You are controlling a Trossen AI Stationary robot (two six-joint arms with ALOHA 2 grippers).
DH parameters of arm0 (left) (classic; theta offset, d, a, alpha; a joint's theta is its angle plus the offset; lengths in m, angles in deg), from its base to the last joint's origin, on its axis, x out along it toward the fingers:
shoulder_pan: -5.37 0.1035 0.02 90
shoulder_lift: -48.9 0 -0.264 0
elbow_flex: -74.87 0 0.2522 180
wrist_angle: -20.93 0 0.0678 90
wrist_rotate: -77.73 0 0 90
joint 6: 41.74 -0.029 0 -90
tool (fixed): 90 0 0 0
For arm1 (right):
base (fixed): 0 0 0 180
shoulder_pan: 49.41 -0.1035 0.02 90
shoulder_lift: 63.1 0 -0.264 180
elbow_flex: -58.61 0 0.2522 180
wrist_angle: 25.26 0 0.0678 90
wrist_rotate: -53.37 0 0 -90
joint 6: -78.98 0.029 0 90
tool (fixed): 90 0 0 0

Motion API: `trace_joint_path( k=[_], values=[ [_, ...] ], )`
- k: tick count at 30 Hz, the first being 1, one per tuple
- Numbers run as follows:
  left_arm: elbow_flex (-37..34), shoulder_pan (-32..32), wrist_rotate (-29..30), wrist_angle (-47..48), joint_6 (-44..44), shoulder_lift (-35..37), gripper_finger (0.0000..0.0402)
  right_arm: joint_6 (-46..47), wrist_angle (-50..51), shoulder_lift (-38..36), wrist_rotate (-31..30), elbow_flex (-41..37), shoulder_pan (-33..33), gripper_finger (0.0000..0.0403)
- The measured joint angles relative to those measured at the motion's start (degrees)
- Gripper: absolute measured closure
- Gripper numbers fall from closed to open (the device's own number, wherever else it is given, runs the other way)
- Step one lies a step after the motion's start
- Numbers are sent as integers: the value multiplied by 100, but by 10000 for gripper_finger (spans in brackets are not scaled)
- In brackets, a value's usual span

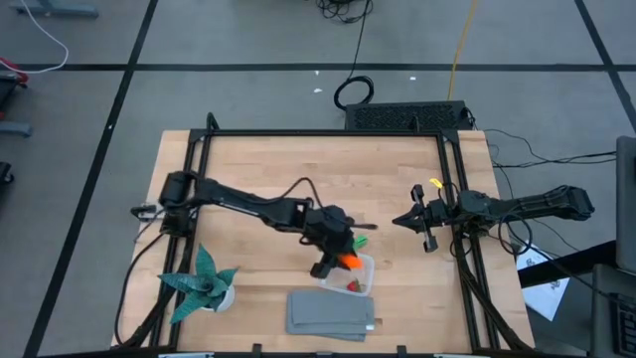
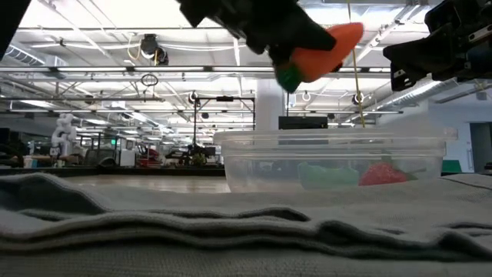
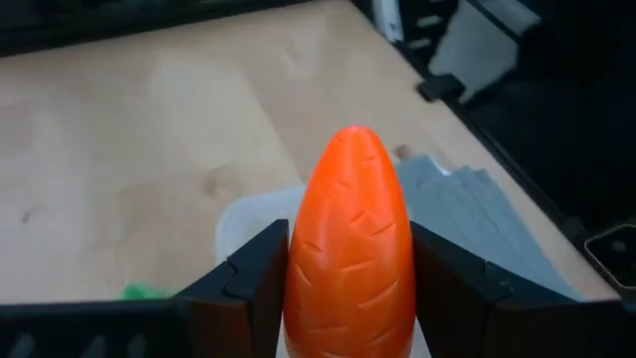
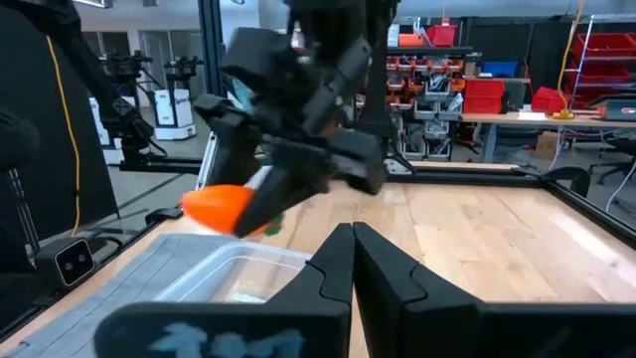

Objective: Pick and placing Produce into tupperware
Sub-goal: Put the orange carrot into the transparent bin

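Observation:
My left gripper (image 1: 336, 263) is shut on the orange carrot (image 1: 349, 261) just above the clear tupperware (image 1: 348, 275). The carrot also shows in the low view (image 2: 327, 52) and the right wrist view (image 4: 219, 207). The small red berry (image 1: 352, 286) lies on the tupperware's floor. The green pod (image 1: 360, 240) lies on the table just past the tupperware's far side. My right gripper (image 1: 402, 221) is shut and empty, in the air to the right of the tupperware. My left gripper pinches the carrot's two sides (image 3: 298, 268) between its two fingers (image 3: 253, 273). The carrot lies across the fingers, its pointed tip (image 3: 353, 139) sticking out on one side and its green top (image 2: 289, 77) on the other. The carrot is lifted clear, tilted, above the tupperware.
A folded grey cloth (image 1: 333, 315) lies at the near edge, just in front of the tupperware. A teal spiky plant in a white pot (image 1: 204, 283) stands near the front left. Bare wood lies at the far and left parts of the table.

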Motion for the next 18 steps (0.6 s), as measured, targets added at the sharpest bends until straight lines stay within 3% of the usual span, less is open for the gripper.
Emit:
trace_joint_path(
  k=[5,18],
  values=[
    [338,-86,-153,400,-499,-400,224,2,3,0,0,0,0,403],
    [358,-109,-225,42,-307,-811,224,2,0,2,1,-2,0,403]
  ],
)
